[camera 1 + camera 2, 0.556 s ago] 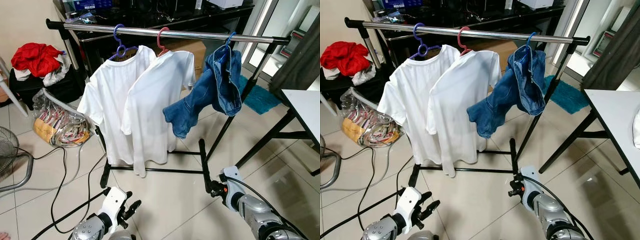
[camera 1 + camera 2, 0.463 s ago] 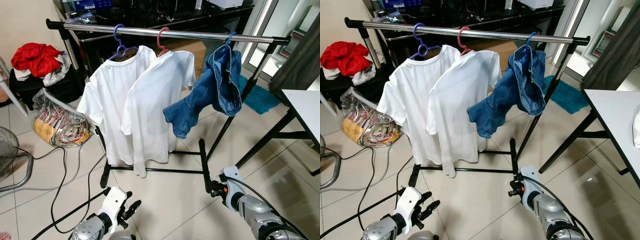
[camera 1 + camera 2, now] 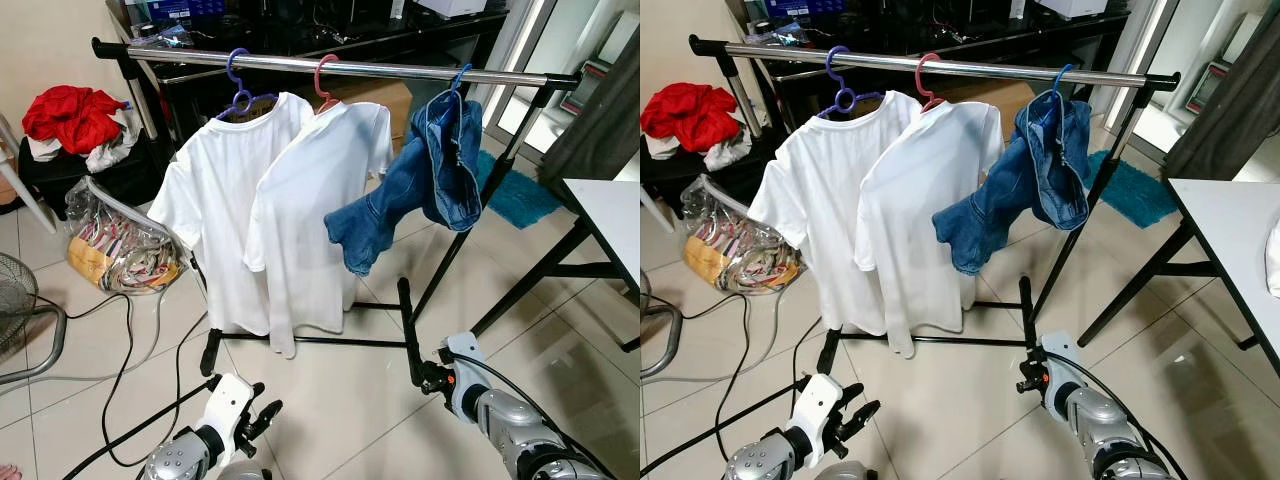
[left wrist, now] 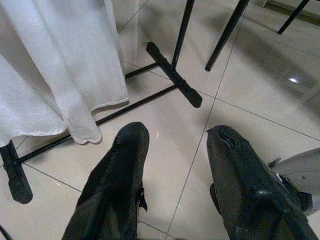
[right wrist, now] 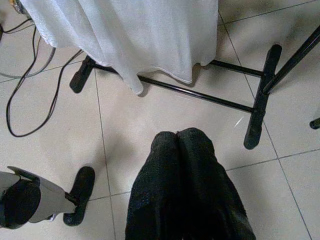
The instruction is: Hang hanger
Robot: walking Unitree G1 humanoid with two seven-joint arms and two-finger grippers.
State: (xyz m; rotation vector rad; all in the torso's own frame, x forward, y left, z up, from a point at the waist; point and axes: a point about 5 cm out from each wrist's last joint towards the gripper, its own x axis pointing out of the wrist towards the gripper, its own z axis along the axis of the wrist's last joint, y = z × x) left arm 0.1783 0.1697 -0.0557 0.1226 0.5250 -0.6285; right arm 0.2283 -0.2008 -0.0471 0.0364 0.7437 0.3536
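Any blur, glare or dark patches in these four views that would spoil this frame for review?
Eye views: sharp and evenly daylit, soft glare on the floor tiles near the white table. Left wrist view: the left pincer looks soft up close, with a bright glint on the tile. Right wrist view: clear on the white T-shirt hem, while the right pincer is a dark, detail-poor mass.

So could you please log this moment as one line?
rail: three hangers hung | left end effector: open, low | right end effector: shut, empty
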